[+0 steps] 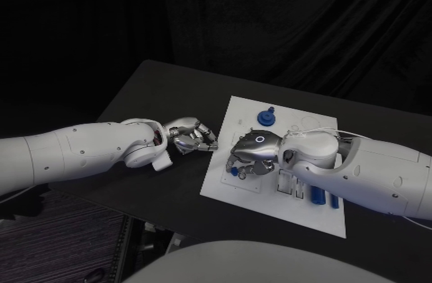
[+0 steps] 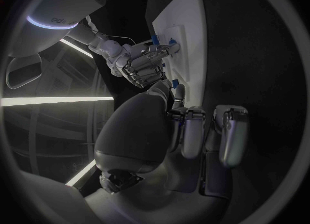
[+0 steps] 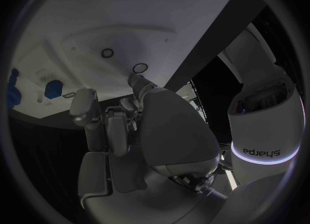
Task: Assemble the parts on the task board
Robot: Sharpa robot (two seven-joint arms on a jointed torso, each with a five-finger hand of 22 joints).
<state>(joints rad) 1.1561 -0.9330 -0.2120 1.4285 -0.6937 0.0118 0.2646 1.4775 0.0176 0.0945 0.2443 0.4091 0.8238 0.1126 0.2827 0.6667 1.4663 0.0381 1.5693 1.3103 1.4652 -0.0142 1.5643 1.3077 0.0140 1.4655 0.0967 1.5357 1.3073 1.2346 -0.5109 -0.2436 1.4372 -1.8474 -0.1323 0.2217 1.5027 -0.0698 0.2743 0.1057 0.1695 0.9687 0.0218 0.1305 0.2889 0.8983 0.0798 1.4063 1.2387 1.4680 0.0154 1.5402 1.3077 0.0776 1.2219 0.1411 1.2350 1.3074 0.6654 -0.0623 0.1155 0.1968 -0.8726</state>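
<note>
Two white arms are reaching in over the black tabletop (image 1: 153, 86), one from each side. White rectangular task board (image 1: 306, 124) is lying mid-tabletop, tilted w/ respect to the table edges.

Left silver hand (image 1: 191, 136) is hovering just off the board's left edge, over bare tabletop, not touching the board. Fingers are curled inward w/ nothing visible inside them; left wrist view is showing the same curled fingers (image 2: 194, 131) above dark surface, board edge (image 2: 194, 38) beyond.

Right silver hand (image 1: 255, 148) is sitting over the board's left-middle area, palm down, fingers bent toward the plate. One small blue piece is peeking out from under its fingertips at the board's near-left part; whether it's actually grasping it or just touching, can't tell. Left wrist view is showing that hand (image 2: 139, 61) w/ fingertips at the board and a bit of blue (image 2: 155, 41) right beside them. Right wrist view is showing the hand (image 3: 139, 126) above white board surface (image 3: 129, 22), w/ blue bits (image 3: 53, 89) off to one side.

Blue round knob-like part (image 1: 266, 117) is standing upright at the board's far side, apart from both hands. Blue elongated pieces (image 1: 321, 197) are lying at the board's near-right part, just beside the right forearm.
</note>
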